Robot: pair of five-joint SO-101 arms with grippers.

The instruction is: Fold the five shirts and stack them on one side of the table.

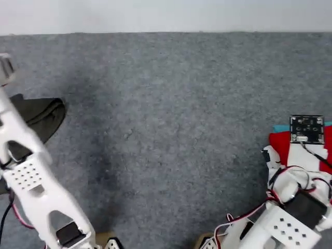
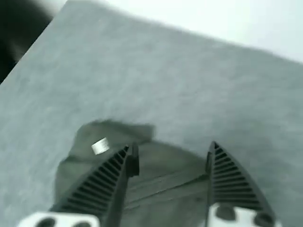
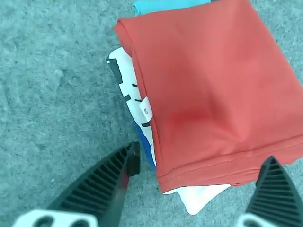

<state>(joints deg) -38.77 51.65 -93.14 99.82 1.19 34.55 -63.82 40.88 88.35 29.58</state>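
The right tool (image 3: 202, 152) hangs at the near right edge of the grey felt-like tabletop (image 1: 171, 104). Its two black ribbed fingers (image 3: 111, 177) are spread wide and hold nothing. They straddle the near end of a stack of folded shirts (image 1: 280, 145).

On top of the stack lies a flat, rectangular red knit shirt (image 3: 213, 90), its stitched hem towards the tool. Directly beneath it is a white shirt with black print (image 3: 124, 78), which sticks out along one long side and at the near corner. A small white size tag (image 3: 145, 111) pokes out along the red shirt's edge. A sliver of deep blue fabric (image 3: 149, 153) shows between the layers beside one finger. A turquoise folded shirt (image 3: 165, 5) peeks out from under the stack's far end. In the high view a small black circuit board (image 1: 307, 128) on the right arm sits over the far end of the stack.

The left tool (image 2: 171, 147) is across the tabletop, well apart from the stack. Its fingers are also spread and empty, and it is moving well above a rumpled olive-green cotton shirt (image 2: 156, 175). This shirt lies alone at the left edge — one pale label (image 2: 99, 146) shows on its far part. In the high view the olive-green shirt (image 1: 44, 116) is partly covered by the white left arm (image 1: 31, 176).
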